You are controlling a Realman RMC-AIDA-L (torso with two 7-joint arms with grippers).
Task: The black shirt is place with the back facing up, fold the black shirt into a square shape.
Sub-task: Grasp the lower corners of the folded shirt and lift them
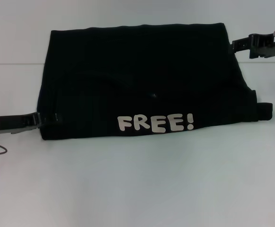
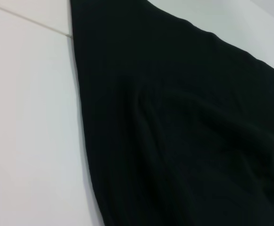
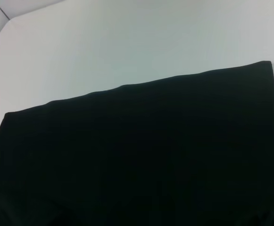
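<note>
Currently the left end effector (image 1: 39,119) is touching the near-left edge of the black shirt (image 1: 142,85); whether it is clenched I cannot tell. The right end effector (image 1: 235,45) is sitting at the far-right corner, grip likewise unclear. The shirt is lying folded on the white desk (image 1: 137,189), lettering nearest; neither side is being lifted.

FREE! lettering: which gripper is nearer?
Left. The left gripper sits at the black shirt's near-left edge, level with the FREE! lettering; the right gripper is at the far-right corner.
</note>
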